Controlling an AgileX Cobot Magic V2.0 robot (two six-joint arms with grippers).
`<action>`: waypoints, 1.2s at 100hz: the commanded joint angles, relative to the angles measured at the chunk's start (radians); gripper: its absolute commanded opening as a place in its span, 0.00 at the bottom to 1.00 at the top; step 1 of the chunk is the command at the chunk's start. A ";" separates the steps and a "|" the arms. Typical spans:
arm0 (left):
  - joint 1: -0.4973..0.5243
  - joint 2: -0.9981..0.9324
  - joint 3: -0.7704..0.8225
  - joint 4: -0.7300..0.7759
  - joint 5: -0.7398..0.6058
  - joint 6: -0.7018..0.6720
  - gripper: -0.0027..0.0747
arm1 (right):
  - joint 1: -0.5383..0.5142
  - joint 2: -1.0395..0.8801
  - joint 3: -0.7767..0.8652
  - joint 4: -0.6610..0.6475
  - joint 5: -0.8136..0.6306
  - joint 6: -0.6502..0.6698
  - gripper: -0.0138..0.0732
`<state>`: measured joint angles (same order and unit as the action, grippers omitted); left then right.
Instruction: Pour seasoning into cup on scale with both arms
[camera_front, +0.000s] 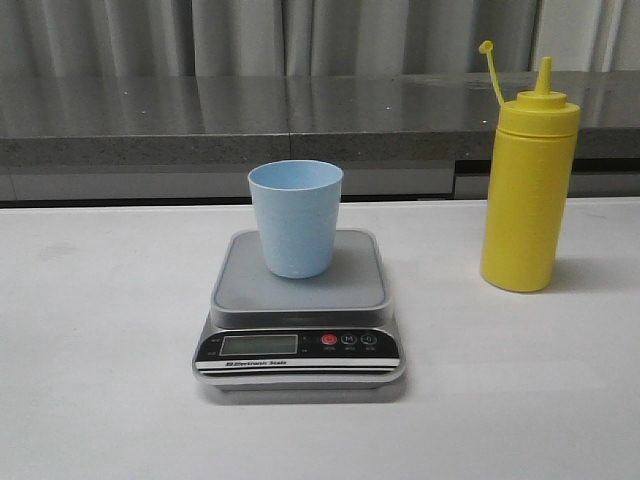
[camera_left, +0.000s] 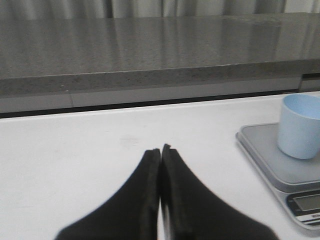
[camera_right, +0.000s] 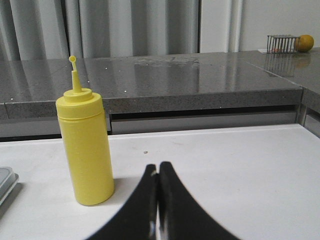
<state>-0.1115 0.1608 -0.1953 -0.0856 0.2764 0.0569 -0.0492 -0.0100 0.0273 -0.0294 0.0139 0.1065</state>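
Note:
The light blue cup stands upright on the platform of the silver-grey scale at the table's middle. The tall yellow seasoning bottle stands upright to the right of the scale, its tethered cap hanging off the nozzle. Neither gripper shows in the front view. In the left wrist view my left gripper is shut and empty over bare table, with the cup and scale apart from it. In the right wrist view my right gripper is shut and empty, well away from the bottle.
A grey stone counter runs along the back behind the white table, with grey curtains above it. In the right wrist view a small wire rack and an orange fruit sit far back on the counter.

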 joint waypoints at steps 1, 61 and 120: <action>0.030 -0.004 0.005 0.043 -0.106 -0.066 0.01 | 0.000 -0.024 -0.017 -0.006 -0.072 -0.001 0.08; 0.142 -0.195 0.237 0.036 -0.201 -0.031 0.01 | 0.000 -0.023 -0.017 -0.006 -0.071 -0.001 0.08; 0.142 -0.195 0.237 0.032 -0.218 -0.028 0.01 | 0.000 -0.023 -0.017 -0.006 -0.072 -0.001 0.08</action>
<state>0.0284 -0.0055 0.0000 -0.0440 0.1443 0.0264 -0.0492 -0.0100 0.0277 -0.0294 0.0139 0.1065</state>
